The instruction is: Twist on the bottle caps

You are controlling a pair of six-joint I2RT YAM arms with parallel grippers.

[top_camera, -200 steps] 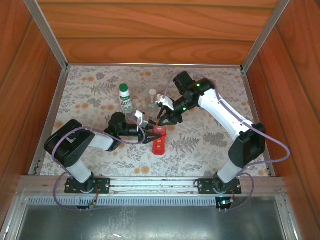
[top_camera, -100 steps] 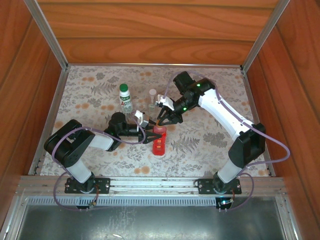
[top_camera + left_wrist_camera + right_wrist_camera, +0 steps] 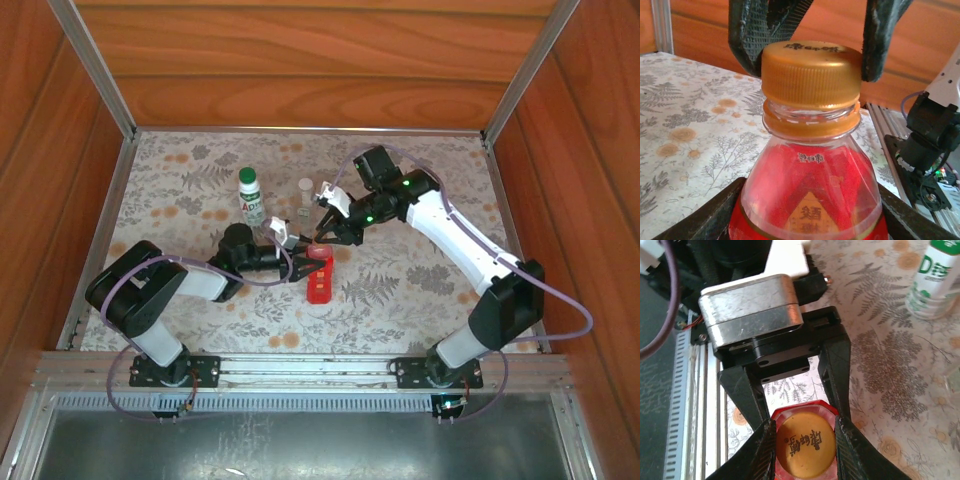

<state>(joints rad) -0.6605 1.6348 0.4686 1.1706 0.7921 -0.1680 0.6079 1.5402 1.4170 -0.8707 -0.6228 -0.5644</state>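
A: Ground first. Floral mat (image 3: 420, 200) covers the table. The left arm lies low and reaches in from the left. The right arm arches over from the right. They meet at mid-mat.

B: Bottles?

A: Red bottle (image 3: 318, 285) stands at centre, nearer the arm bases than the other two. White bottle (image 3: 251, 205) is far-left of it, green cap (image 3: 246, 175) on. Clear bottle (image 3: 305, 200) stands beside that one; too small to read its top.

B: Tools?

A: Left gripper (image 3: 302, 266) is part-closed round the red bottle's body, one finger (image 3: 700, 222) against each side, bracing it. Right gripper (image 3: 805, 437) points down from above, narrow, pads (image 3: 762, 447) pinched on the orange cap (image 3: 811, 75).

B: Step?

A: Threading, I judge. The cap sits square on the neck, its skirt close above the collar ring. Fully home or not, I cannot tell.

B: Axis?

A: The bottle's long axis is vertical, mouth up. The cap is face up, in line with the bottle.

B: Next?

A: Probably a tightening wrist turn with light downward pressure. The left grip must be firm so the bottle does not spin. Then release, re-grip and repeat until it binds.
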